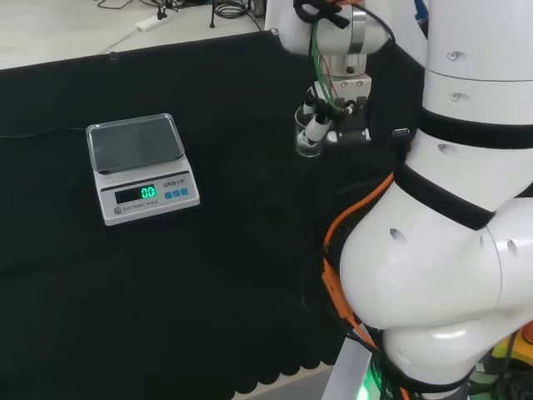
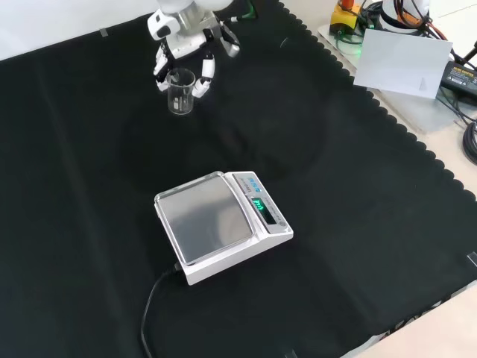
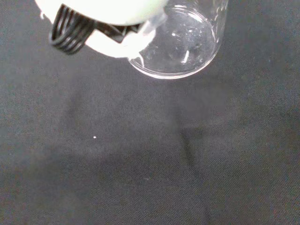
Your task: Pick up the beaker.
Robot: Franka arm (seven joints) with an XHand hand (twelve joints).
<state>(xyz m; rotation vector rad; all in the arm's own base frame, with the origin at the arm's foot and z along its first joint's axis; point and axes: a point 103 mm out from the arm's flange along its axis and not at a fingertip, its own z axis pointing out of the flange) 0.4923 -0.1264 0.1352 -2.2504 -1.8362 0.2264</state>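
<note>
A small clear glass beaker point(image 2: 181, 95) is held upright above the black cloth at the far side in the front view. The black and white hand point(image 2: 184, 54) comes down over it from above. One finger point(image 2: 160, 74) lies against the beaker's left side and another point(image 2: 203, 79) against its right, curled round it. In the head view the beaker point(image 1: 306, 143) sits just left of the arm's links, with the hand point(image 1: 321, 125) over it. Close up in the wrist view, the beaker's round base point(image 3: 180, 47) hangs clear of the cloth and a white finger point(image 3: 98, 23) overlaps its wall.
A white digital scale point(image 2: 221, 224) with a grey pan and a lit green display stands mid-cloth in the front view, its cable trailing toward the near edge. The scale point(image 1: 141, 167) is well left of the hand in the head view. Bare cloth lies between them.
</note>
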